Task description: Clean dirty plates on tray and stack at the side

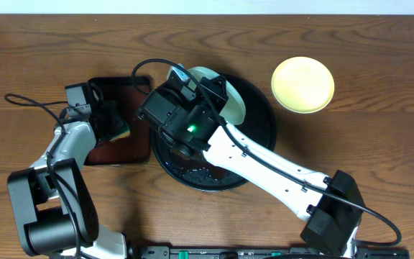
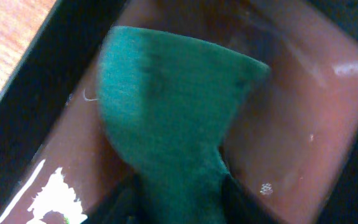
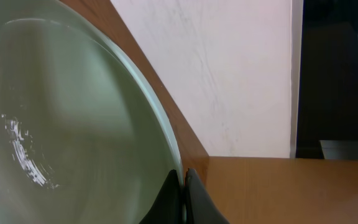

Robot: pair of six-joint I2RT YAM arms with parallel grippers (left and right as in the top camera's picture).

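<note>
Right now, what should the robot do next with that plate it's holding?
Probably carry the mint plate over and set it on the yellow plate: the right gripper pinches its rim, no smear shows, and the green sponge rests in the brown tray.

Green sponge blurred, left end effector mostly hidden behind it, mint plate cut by frame edge, black tray partly under right arm

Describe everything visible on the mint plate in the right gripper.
The mint plate is round, shallow, pale green-white and glossy, with glare streaks; no smear shows on the visible face. It is steeply tilted over the black tray, its rim pinched by the shut right gripper. Whether its lower edge touches the tray is hidden.
</note>
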